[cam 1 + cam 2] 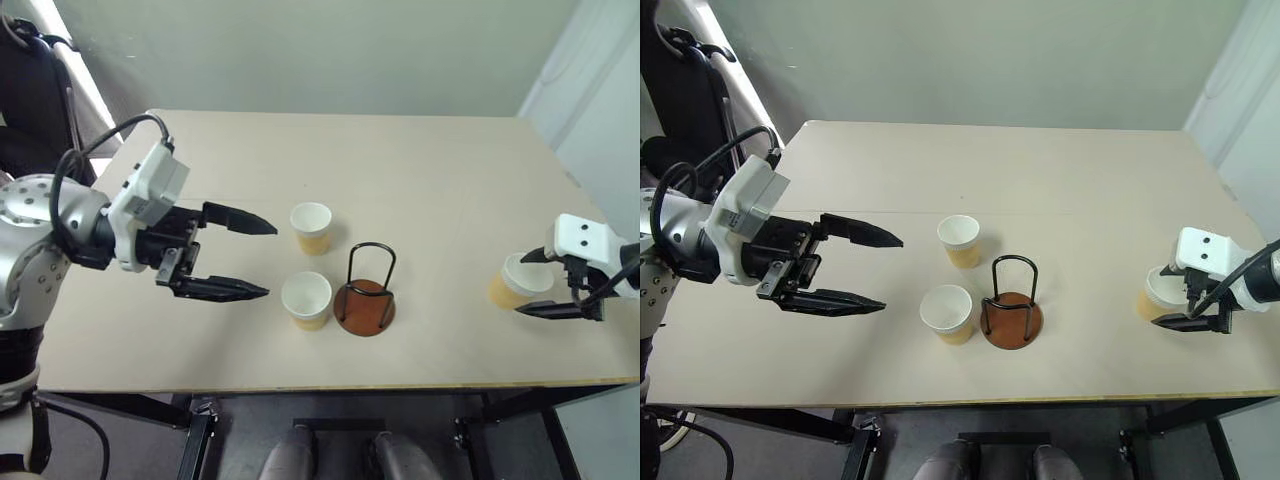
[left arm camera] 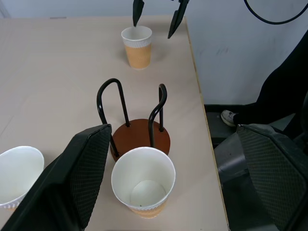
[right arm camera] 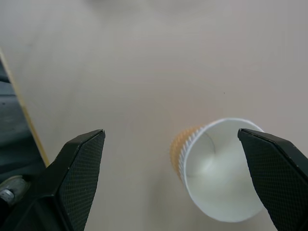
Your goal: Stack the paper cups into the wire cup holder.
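Tan table [image 1: 430, 180] | wire cup holder [image 1: 365, 296] empty, two paper cups [image 1: 307, 299] beside it | left pincer [image 1: 258, 258] spread, empty | right pincer [image 1: 523, 285] spread around third cup [image 1: 517, 281], not pinching

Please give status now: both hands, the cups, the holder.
Left hand open, facing two cups. Right hand open around third cup, not gripping. Wire cup holder empty. Nothing in the way.

pale beige table [image 1: 420, 170] against a plain grey-green wall [image 1: 320, 50], dark floor [image 1: 130, 440] beneath
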You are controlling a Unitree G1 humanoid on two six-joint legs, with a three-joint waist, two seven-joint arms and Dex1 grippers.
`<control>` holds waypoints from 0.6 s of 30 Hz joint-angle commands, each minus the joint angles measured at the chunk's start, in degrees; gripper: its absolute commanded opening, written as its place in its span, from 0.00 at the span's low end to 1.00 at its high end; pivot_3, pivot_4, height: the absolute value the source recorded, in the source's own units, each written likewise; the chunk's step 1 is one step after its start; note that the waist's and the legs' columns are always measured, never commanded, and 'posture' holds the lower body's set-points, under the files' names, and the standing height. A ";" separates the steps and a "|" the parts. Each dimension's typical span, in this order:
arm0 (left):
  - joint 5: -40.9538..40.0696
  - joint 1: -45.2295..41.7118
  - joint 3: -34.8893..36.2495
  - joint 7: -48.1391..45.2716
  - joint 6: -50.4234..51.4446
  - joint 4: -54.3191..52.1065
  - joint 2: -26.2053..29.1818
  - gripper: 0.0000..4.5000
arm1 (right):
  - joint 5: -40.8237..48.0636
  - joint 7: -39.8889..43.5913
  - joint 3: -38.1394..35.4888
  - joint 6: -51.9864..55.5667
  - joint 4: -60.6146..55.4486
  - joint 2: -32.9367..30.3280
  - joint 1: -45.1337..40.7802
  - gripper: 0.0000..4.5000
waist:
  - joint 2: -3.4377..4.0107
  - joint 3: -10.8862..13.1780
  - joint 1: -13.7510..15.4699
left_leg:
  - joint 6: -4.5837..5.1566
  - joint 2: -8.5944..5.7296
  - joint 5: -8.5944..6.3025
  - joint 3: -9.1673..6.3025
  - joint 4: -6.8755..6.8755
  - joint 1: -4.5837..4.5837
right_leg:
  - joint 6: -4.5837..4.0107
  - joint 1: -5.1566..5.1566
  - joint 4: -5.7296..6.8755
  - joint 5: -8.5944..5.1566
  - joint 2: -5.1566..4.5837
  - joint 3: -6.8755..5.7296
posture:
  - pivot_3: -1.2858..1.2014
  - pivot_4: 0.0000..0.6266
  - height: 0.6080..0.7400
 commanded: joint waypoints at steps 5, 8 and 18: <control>-2.87 0.63 6.38 3.02 -1.69 -2.80 -1.72 1.00 | -6.02 -0.89 5.46 -5.75 7.22 0.66 -2.42 1.00 | -0.02 0.02 0.05 | 0.06 0.00 -0.03 0.01 0.08 0.00 | 0.07 0.04 -0.02 0.03 0.00 0.00 | 0.52 0.24 1.00; -3.26 1.35 7.37 3.62 -1.95 -3.21 -2.03 1.00 | -6.68 -0.36 6.65 -6.36 8.14 1.31 -3.62 1.00 | -0.01 0.02 0.03 | 0.09 0.00 -0.02 0.02 0.10 0.02 | 0.08 0.05 0.01 0.04 0.00 0.00 | 0.52 0.24 1.00; -3.66 2.98 8.82 4.99 -1.83 -4.02 -1.84 1.00 | -10.02 0.34 10.94 -8.20 11.39 4.49 -7.15 0.72 | 0.00 0.02 0.05 | 0.17 0.00 -0.05 0.02 0.26 0.03 | 0.11 0.14 0.00 0.06 0.00 0.00 | 0.52 0.24 1.00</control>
